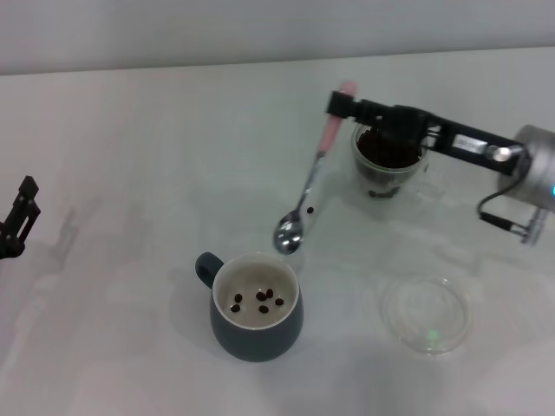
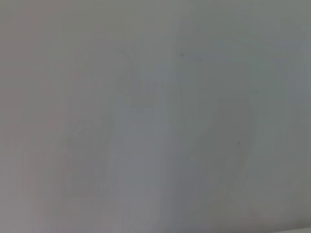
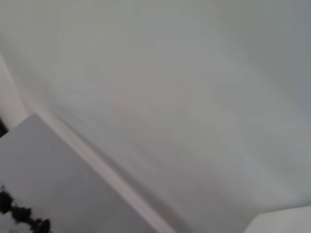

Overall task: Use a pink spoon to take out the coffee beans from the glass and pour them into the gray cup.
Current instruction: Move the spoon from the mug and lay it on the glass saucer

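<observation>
My right gripper (image 1: 340,106) is shut on the pale pink handle of the pink spoon (image 1: 308,186), which hangs tilted with its silver bowl low, just above the rim of the gray cup (image 1: 256,308). The spoon bowl looks empty. The gray cup stands at the front middle with several coffee beans (image 1: 258,300) on its cream inside. One loose bean (image 1: 310,209) lies on the table beside the spoon's neck. The glass (image 1: 388,162), filled with coffee beans, stands at the back right, partly hidden by my right arm. My left gripper (image 1: 17,218) is parked at the far left edge.
A flat clear glass saucer (image 1: 426,314) lies at the front right of the white table (image 1: 130,173). Both wrist views show mostly pale blank surface, with no task object.
</observation>
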